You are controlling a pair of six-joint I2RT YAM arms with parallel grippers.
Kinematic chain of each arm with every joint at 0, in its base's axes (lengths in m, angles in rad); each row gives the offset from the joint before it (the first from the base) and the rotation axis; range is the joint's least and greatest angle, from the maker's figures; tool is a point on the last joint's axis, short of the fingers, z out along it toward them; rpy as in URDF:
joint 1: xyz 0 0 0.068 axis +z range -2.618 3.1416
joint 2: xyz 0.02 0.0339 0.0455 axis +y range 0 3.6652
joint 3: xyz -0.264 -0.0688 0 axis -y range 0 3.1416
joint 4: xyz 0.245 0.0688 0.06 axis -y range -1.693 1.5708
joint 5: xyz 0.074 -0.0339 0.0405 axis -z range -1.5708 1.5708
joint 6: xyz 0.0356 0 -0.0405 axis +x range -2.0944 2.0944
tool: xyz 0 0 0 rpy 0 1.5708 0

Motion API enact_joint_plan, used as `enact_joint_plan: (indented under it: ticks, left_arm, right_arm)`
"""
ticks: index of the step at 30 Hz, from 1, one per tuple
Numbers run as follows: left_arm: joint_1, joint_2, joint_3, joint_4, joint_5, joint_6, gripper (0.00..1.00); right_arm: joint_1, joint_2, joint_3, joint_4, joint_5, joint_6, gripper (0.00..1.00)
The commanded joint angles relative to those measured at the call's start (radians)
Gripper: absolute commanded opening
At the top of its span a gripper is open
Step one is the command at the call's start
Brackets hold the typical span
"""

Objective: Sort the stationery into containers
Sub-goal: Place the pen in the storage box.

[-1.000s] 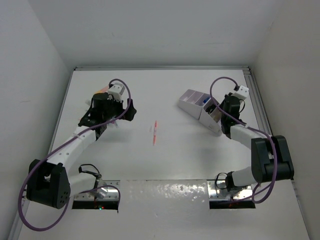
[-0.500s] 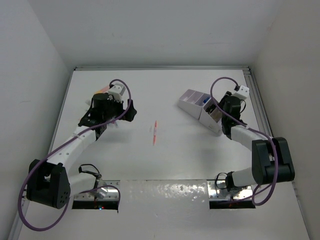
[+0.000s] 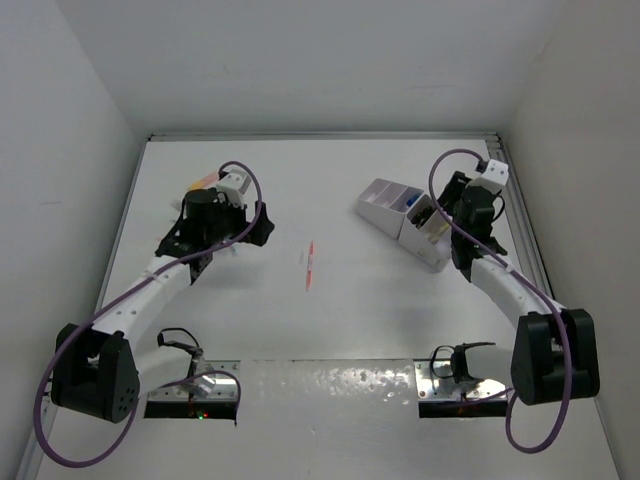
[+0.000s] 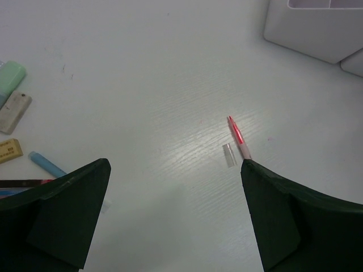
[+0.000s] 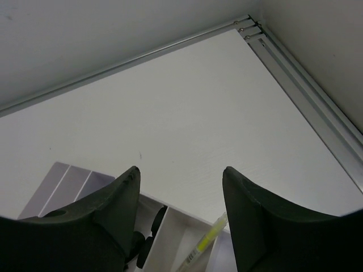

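Table: we are working over a white table (image 3: 330, 330).
Organiser: the white and pale-lilac plastic desk organiser (image 5: 74, 181) is sitting just beneath our right gripper (image 5: 180, 173), holding a yellow highlighter marker (image 5: 204, 243) and black scissor handles (image 5: 148, 238).
Right gripper: we are opening its fingers, now about half apart, gripping nothing.
Left gripper (image 4: 173, 170): we are holding it wide apart, empty.
Pen: the thin red pen (image 4: 237, 136) is lying just ahead of the left gripper, nearer its right finger.
Loose pieces: a pastel green highlighter marker (image 4: 10, 76) and a blue-capped piece (image 4: 46, 164) are lying off to its left.

bright, even overhead light with faint soft shadows; glare streaks the near edge of the smooth white tabletop (image 3: 330, 388); the close dark jaws look blurred.
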State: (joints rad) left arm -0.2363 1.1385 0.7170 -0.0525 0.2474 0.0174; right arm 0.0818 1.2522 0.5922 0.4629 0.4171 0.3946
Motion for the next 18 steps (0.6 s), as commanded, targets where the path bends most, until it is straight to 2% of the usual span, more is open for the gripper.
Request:
enact_joint_plan:
  ticks: [1, 5, 6, 10, 15, 17, 18]
  left_arm:
    - [-0.011, -0.017, -0.005, 0.029, 0.018, -0.004, 0.98]
    - [-0.031, 0.006, -0.004, 0.028, 0.023, -0.007, 0.98]
    - [-0.034, 0.01, -0.007, 0.034, 0.029, -0.007, 0.98]
    - [-0.038, 0.004, -0.054, 0.158, 0.038, -0.069, 0.98]
    - [-0.032, -0.013, -0.135, 0.221, 0.021, -0.096, 0.95]
    - [-0.023, -0.011, -0.168, 0.247, 0.035, -0.114, 0.92]
    - [-0.017, -0.01, -0.175, 0.256, 0.055, -0.137, 0.87]
  right_arm:
    - [0.016, -0.045, 0.06, -0.067, -0.008, -0.051, 0.59]
    - [0.061, -0.085, 0.067, -0.127, -0.012, -0.068, 0.54]
    - [0.068, -0.092, 0.067, -0.151, -0.014, -0.074, 0.44]
    - [0.09, -0.117, 0.103, -0.236, -0.017, -0.063, 0.13]
    - [0.092, -0.112, 0.181, -0.345, -0.008, 0.009, 0.12]
    - [0.095, -0.111, 0.21, -0.368, 0.003, 0.036, 0.11]
    - [0.096, -0.108, 0.219, -0.391, 0.009, 0.056, 0.11]
